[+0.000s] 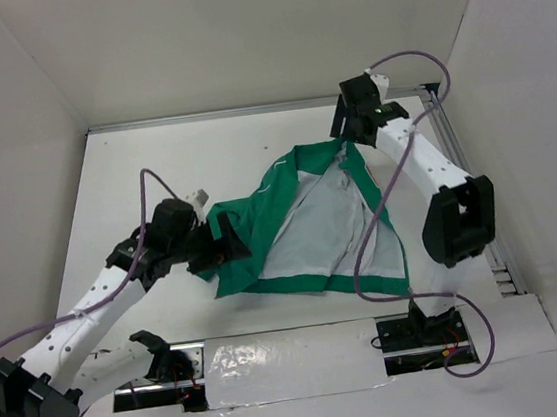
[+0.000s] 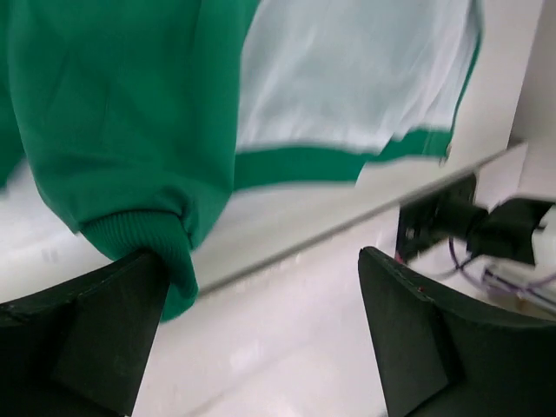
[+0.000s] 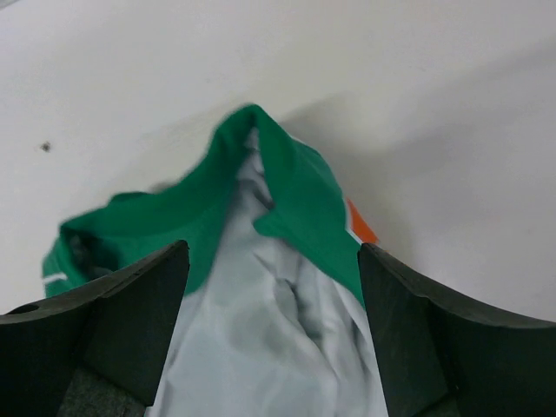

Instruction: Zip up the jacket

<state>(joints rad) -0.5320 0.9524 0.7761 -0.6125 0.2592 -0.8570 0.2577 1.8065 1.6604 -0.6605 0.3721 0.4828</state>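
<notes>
The green jacket (image 1: 313, 227) lies open on the white table, grey lining up, collar at the far end. My left gripper (image 1: 227, 247) is open at the jacket's left side. In the left wrist view the ribbed sleeve cuff (image 2: 163, 250) rests against the left finger (image 2: 95, 330), and only bare table lies between the jaws of the left gripper (image 2: 261, 334). My right gripper (image 1: 343, 129) is open just above the collar. In the right wrist view the collar (image 3: 261, 156) and lining sit between the open jaws of the right gripper (image 3: 274, 334), with an orange patch (image 3: 360, 228) to the right.
A metal rail (image 1: 449, 139) runs along the table's right side. A foil-taped strip (image 1: 295, 353) lies at the near edge between the arm bases. White walls close in on three sides. The right arm's base and cables (image 2: 473, 226) show beyond the jacket's hem.
</notes>
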